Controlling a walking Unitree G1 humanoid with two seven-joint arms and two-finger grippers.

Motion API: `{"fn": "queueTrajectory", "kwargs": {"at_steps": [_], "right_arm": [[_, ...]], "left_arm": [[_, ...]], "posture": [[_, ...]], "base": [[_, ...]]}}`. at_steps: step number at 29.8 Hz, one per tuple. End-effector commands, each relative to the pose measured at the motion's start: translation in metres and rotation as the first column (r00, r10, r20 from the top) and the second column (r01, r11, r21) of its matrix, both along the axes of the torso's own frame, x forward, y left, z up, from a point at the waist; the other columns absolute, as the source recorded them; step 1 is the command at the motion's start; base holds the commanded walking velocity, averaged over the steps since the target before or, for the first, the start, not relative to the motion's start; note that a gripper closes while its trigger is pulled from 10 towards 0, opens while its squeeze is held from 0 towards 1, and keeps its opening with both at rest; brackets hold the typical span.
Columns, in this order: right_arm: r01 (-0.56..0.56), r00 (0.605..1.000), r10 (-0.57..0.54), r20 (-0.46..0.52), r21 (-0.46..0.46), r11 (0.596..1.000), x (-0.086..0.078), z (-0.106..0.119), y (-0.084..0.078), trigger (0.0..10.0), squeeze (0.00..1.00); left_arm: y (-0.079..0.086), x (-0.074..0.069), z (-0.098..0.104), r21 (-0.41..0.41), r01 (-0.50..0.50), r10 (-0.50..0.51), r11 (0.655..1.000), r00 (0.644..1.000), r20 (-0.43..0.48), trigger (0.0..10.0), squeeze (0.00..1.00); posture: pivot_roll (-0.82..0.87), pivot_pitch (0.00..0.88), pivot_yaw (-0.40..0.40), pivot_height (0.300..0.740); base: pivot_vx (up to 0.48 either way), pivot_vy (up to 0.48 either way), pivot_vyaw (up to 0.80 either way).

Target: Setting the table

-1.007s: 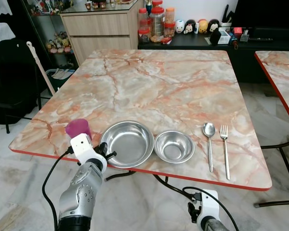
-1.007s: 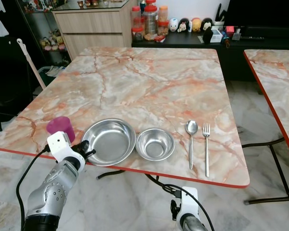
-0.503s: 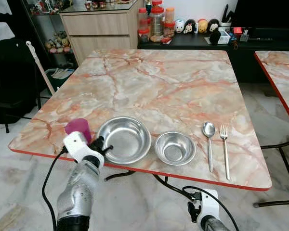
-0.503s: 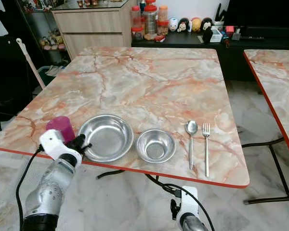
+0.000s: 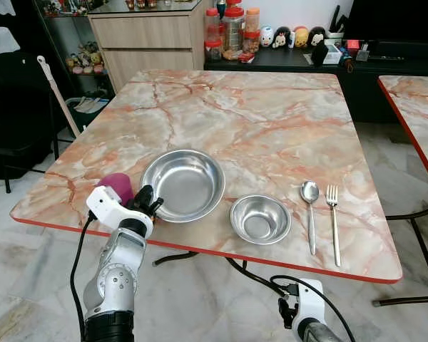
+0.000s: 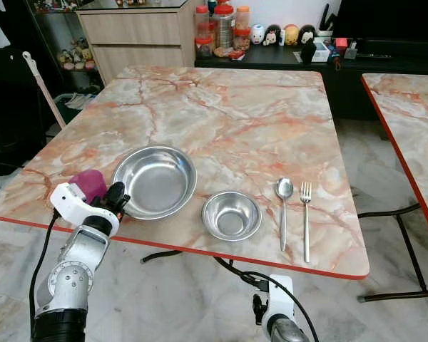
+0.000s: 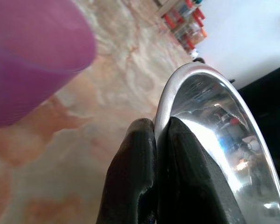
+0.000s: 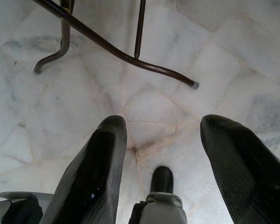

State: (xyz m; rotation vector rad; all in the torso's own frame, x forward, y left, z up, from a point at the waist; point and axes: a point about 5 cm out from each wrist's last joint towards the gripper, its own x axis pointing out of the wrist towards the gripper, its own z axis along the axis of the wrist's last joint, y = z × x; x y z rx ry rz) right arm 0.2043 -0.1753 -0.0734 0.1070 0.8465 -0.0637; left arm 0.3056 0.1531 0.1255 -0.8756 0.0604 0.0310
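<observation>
On the marble table (image 5: 242,121) my left gripper (image 5: 147,207) is shut on the near-left rim of the large steel bowl (image 5: 183,184), which the left wrist view shows pinched between the two black fingers (image 7: 135,172). A purple cup (image 5: 115,187) stands just left of the gripper, close to the table's front edge. A small steel bowl (image 5: 260,219) sits to the right of the large one. Further right lie a spoon (image 5: 310,214) and a fork (image 5: 333,221), side by side. My right gripper (image 8: 161,163) hangs open below the table, over the floor.
A second marble table (image 5: 414,107) stands at the right with a gap between. A wooden cabinet (image 5: 150,43) and a dark counter with jars (image 5: 232,32) are behind the table. A black chair (image 5: 18,107) stands at the left. The table's far half is bare.
My left gripper has pulled the large bowl away from the small bowl, to the left and farther onto the table. The right arm has stayed still.
</observation>
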Motion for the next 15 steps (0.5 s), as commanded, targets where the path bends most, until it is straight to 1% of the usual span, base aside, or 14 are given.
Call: {"fn": "queueTrajectory", "kwargs": {"at_steps": [1, 2, 3, 4, 6, 8, 9, 11, 12, 13, 14, 15], "right_arm": [[-0.009, 1.000, 0.009, 0.000, 0.004, 1.000, 0.002, 0.001, 0.002, 10.0, 0.00], [-0.009, 1.000, 0.009, 0.000, 0.004, 1.000, 0.002, 0.001, 0.002, 10.0, 0.00], [-0.009, 1.000, 0.009, 0.000, 0.004, 1.000, 0.002, 0.001, 0.002, 10.0, 0.00], [-0.010, 1.000, 0.010, -0.001, 0.003, 1.000, 0.002, 0.001, 0.002, 10.0, 0.00], [-0.011, 1.000, 0.011, 0.000, 0.001, 1.000, 0.003, 0.001, 0.002, 10.0, 0.00], [-0.011, 1.000, 0.011, 0.000, 0.001, 1.000, 0.003, 0.001, 0.002, 10.0, 0.00], [-0.011, 1.000, 0.011, 0.001, 0.000, 1.000, 0.003, 0.001, 0.002, 10.0, 0.00], [-0.001, 1.000, 0.001, 0.007, 0.002, 1.000, 0.004, 0.002, 0.001, 10.0, 0.00], [0.007, 1.000, -0.007, 0.007, 0.000, 1.000, 0.005, 0.002, 0.000, 10.0, 0.00], [0.007, 1.000, -0.007, 0.007, 0.000, 1.000, 0.005, 0.002, 0.000, 10.0, 0.00], [0.014, 1.000, -0.014, 0.005, -0.004, 1.000, 0.004, 0.002, -0.002, 10.0, 0.00], [0.020, 1.000, -0.020, 0.004, -0.004, 1.000, 0.004, 0.002, -0.003, 10.0, 0.00]], "left_arm": [[-0.017, -0.004, 0.006, -0.029, 0.021, -0.020, 0.999, 0.999, 0.045, 10.0, 0.00], [-0.017, -0.004, 0.006, -0.029, 0.021, -0.020, 0.999, 0.999, 0.045, 10.0, 0.00], [-0.019, 0.000, 0.011, 0.084, 0.013, -0.019, 0.996, 0.997, 0.072, 10.0, 0.00], [-0.022, 0.005, 0.016, 0.205, -0.003, -0.017, 0.979, 0.995, 0.099, 10.0, 0.00], [-0.025, 0.013, 0.022, 0.355, -0.042, -0.009, 0.934, 0.990, 0.141, 10.0, 0.00], [-0.025, 0.013, 0.022, 0.355, -0.042, -0.009, 0.934, 0.990, 0.141, 10.0, 0.00], [-0.025, 0.016, 0.024, 0.385, -0.058, -0.001, 0.921, 0.988, 0.152, 10.0, 0.00], [-0.030, 0.027, 0.035, 0.443, -0.102, 0.007, 0.891, 0.978, 0.210, 10.0, 0.00], [-0.034, 0.032, 0.045, 0.452, -0.118, -0.002, 0.884, 0.967, 0.255, 10.0, 0.00], [-0.034, 0.032, 0.045, 0.452, -0.118, -0.002, 0.884, 0.967, 0.255, 10.0, 0.00], [-0.037, 0.035, 0.051, 0.444, -0.120, -0.013, 0.888, 0.959, 0.284, 10.0, 0.00], [-0.038, 0.035, 0.053, 0.446, -0.118, -0.018, 0.887, 0.957, 0.290, 10.0, 0.00]], "posture": [[0.08, 0.000, 0.028, 0.719], [0.08, 0.000, 0.028, 0.719], [0.08, 0.000, 0.024, 0.719], [0.08, 0.000, 0.023, 0.719], [0.08, 0.000, 0.022, 0.719], [0.08, 0.000, 0.022, 0.719], [0.07, 0.000, 0.023, 0.719], [0.05, 0.000, 0.030, 0.719], [0.04, 0.000, 0.035, 0.719], [0.04, 0.000, 0.035, 0.719], [0.04, 0.000, 0.038, 0.719], [0.03, 0.000, 0.041, 0.719]], "base": [[0.000, 0.000, 0.00], [0.000, 0.000, 0.00], [0.000, 0.000, 0.00], [0.000, 0.000, 0.00], [0.000, 0.000, 0.00], [0.000, 0.000, 0.00], [0.000, 0.000, 0.00], [0.000, -0.304, 0.00], [0.000, -0.368, 0.00], [0.000, -0.368, 0.00], [0.000, -0.375, 0.00], [0.000, -0.375, 0.00]]}}
